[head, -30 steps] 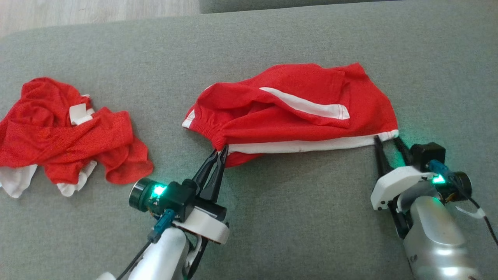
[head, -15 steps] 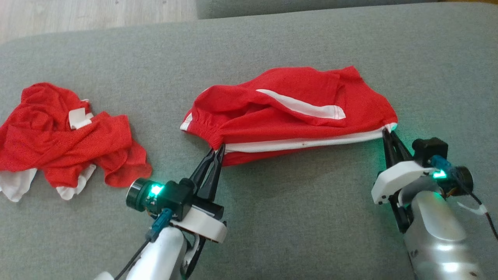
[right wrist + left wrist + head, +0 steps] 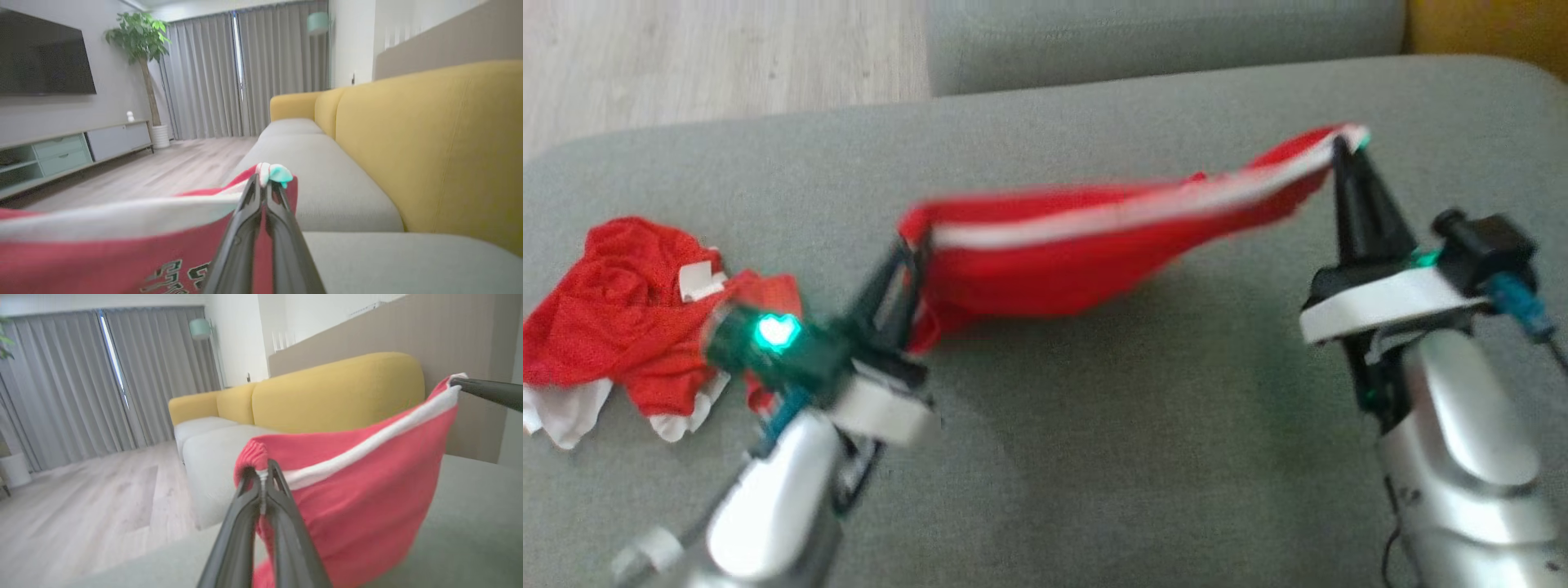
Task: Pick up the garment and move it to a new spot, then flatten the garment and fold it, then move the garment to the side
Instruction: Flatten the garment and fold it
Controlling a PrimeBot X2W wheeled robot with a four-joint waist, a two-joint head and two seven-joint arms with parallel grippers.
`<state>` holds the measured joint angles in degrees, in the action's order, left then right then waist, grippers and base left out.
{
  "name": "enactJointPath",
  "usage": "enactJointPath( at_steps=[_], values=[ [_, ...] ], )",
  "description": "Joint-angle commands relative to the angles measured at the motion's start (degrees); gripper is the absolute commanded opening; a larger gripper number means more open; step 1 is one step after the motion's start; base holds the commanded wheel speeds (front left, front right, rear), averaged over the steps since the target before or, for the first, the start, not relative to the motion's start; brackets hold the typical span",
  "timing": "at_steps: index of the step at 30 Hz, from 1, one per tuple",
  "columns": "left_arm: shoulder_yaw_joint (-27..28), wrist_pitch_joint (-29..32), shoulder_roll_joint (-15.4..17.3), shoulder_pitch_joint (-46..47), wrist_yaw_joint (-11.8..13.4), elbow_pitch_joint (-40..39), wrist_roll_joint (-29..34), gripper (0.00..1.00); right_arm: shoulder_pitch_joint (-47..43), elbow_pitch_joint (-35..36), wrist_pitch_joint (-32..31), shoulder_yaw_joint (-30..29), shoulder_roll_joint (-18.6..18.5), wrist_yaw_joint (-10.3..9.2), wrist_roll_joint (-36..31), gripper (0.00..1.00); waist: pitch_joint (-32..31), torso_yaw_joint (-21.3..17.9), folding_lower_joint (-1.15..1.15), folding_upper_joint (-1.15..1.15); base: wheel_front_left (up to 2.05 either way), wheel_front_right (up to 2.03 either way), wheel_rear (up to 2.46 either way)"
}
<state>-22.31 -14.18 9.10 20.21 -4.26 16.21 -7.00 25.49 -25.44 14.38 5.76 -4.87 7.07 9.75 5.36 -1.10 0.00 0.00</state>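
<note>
Pick-up-and-move step, by the look of it: the garment hangs stretched between both grippers above the middle of the grey sofa seat. Its white-striped edge is pulled taut and the red body sags below. Whether the lowest fold clears the seat, I cannot tell.

The left gripper has its fingers pinched tight on the gathered waistband corner. The forearm angles up from the near edge, blurred in the head view.

The right gripper holds the opposite corner higher, toward the far right corner of the seat, fingers clamped and pointing level.

Next comes carrying it to open seat, keeping the stripe taut and both corners level. It should stay away from the crumpled red garment by the left edge.
</note>
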Motion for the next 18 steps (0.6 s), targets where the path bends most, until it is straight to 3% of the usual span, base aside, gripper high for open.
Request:
enactJointPath(
  at_steps=[1,10,18],
  values=[
    [2.63,0.14,1.88,5.53,-0.49,-2.77,0.18,0.00,3.05,3.31,0.52,1.36,-0.73,0.42,0.69,0.00,-1.21,-0.23,0.00,0.00,0.00,0.00,0.00],
    [4.69,6.48,7.68,19.50,-2.45,-6.40,-2.29,0.00,9.36,14.02,-5.15,-0.01,-1.82,0.42,-1.42,0.00,-6.28,-1.62,0.00,0.00,0.00,0.00,0.00],
    [6.09,10.70,10.72,17.43,-2.03,-15.46,-4.78,0.00,5.08,25.34,-10.07,-1.64,-0.92,0.42,-4.22,0.00,-8.18,-3.30,0.00,0.00,0.00,0.00,0.00]
  ],
)
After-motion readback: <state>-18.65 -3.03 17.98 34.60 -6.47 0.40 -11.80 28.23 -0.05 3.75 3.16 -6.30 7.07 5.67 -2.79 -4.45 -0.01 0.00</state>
